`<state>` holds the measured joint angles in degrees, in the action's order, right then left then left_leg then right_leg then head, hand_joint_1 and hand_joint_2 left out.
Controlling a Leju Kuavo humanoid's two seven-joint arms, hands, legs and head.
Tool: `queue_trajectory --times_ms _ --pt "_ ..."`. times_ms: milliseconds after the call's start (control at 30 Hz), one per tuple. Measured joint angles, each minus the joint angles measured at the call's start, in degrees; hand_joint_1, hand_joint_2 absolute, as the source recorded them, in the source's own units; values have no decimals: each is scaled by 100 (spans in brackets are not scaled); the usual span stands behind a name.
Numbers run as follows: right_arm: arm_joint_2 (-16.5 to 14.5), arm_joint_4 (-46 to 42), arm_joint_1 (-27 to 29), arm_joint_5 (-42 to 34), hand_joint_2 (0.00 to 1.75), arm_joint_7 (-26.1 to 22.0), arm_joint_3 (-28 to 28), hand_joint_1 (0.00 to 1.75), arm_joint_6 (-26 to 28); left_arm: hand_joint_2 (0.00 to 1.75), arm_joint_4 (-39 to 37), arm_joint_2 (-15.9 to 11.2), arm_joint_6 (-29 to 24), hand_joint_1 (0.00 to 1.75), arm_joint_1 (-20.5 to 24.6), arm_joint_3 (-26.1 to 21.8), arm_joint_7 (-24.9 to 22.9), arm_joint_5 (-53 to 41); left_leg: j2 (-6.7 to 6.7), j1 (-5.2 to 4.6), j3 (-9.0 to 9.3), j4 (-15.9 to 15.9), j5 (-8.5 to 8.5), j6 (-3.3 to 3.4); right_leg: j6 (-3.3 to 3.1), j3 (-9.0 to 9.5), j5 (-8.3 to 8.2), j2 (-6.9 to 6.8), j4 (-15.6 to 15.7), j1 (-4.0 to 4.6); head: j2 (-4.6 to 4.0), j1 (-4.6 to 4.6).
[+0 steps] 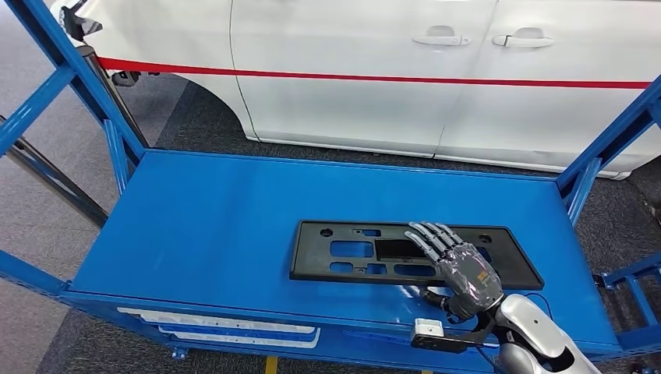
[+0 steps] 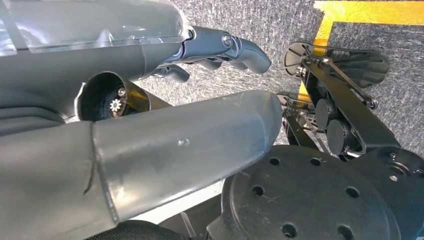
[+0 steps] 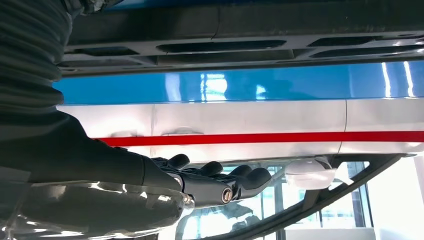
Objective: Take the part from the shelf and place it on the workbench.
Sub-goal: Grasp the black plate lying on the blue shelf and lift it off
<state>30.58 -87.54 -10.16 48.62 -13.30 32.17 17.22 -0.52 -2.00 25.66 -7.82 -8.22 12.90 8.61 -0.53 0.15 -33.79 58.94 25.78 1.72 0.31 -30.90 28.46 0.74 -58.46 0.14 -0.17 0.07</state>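
The part (image 1: 343, 249) is a flat black plastic panel with several cut-outs, lying flat on the blue shelf top (image 1: 218, 210). My right hand (image 1: 460, 269) is over the panel's right half, fingers stretched out and spread across it, thumb just off its near edge. In the right wrist view the fingers (image 3: 225, 182) are straight and stand apart from the panel (image 3: 240, 47), with nothing between them. My left hand (image 2: 220, 47) hangs over the grey floor with its fingers loosely extended and holds nothing.
A white car (image 1: 374, 70) with a red stripe stands close behind the shelf. Blue frame posts rise at the left (image 1: 117, 148) and right (image 1: 600, 156) ends. White strips (image 1: 218, 323) lie on a lower level. A yellow floor line (image 2: 370, 10) runs below.
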Motion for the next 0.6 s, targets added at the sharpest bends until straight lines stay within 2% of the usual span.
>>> queue_trajectory --times_ms 33,167,267,367,500,600 --pt "-17 34 -14 2 175 2 21 0 2 0 0 -1 0 0 0 4 0 0 0 0 0 0 0 0 0 0 0 0 0 0 0 0" --pt "-68 132 -57 47 175 50 91 175 10 0 0 -5 0 0 0 23 -2 5 1 0 0 0 0 0 0 -1 0 0 0 0 0 0" --pt "-99 326 -64 536 175 518 112 175 163 0 0 -15 -3 0 -6 25 -29 93 0 0 2 0 0 0 0 -4 0 0 1 0 0 0" --pt "-117 636 44 838 175 813 99 175 559 0 0 -66 16 0 -38 15 -83 336 -3 0 2 0 1 0 0 -6 1 -3 2 0 0 0" --pt "-82 562 469 885 175 1158 16 175 755 0 0 -204 74 0 -80 -48 -140 659 -6 0 1 0 5 -4 -3 -10 4 -6 2 -1 0 -1" --pt "60 222 884 828 175 1366 -184 175 776 0 0 -306 124 0 -86 -103 -182 809 -13 0 1 0 9 -7 -11 -6 12 -14 2 0 0 -1"
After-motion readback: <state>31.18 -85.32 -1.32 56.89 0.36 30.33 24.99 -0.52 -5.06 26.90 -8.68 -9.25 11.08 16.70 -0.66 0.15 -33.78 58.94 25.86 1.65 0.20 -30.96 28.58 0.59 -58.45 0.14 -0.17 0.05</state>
